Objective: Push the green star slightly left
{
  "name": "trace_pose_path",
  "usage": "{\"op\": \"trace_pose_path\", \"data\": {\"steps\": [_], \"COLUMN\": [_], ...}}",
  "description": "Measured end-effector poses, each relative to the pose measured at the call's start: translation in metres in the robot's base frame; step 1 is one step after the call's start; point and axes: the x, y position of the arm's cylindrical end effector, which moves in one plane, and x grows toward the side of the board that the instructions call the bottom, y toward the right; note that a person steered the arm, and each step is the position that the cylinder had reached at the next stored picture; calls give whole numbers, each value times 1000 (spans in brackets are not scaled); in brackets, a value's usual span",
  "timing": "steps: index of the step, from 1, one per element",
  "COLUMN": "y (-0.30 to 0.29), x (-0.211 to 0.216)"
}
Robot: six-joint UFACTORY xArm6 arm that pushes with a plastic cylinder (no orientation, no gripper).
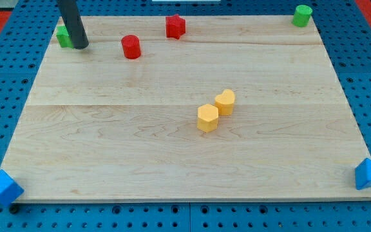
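My tip [80,46] is resting at the board's [172,154] top-left corner, right against a green block [62,36] that is sitting just to its left; the rod is covering much of that block, so its shape is hard to make out, and whether this is the star I cannot tell for sure. The rod has no fingers to spread or close and is holding nothing. Whether the tip is actually pressing the green block or only standing beside it is not clear from this angle. The rod's upper part is running out of the view's top. A red cylinder [131,47] is standing near the tip on the view's right, and a red star [175,26] is sitting farther right by the top edge. A green cylinder [302,15] is sitting at the top-right corner, well apart. Near the middle, a yellow hexagon [207,118] and a yellow heart [225,102] are touching. A blue block [2,187] is lying at the bottom-left corner and a blue triangle [370,174] at the bottom-right, both hanging partly off the board. No writing is showing anywhere.
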Motion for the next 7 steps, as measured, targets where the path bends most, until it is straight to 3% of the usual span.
{"op": "trace_pose_path", "data": {"steps": [1, 3, 4, 6, 7], "y": [0, 0, -1, -7, -18], "x": [0, 52, 54, -26, -32]}}
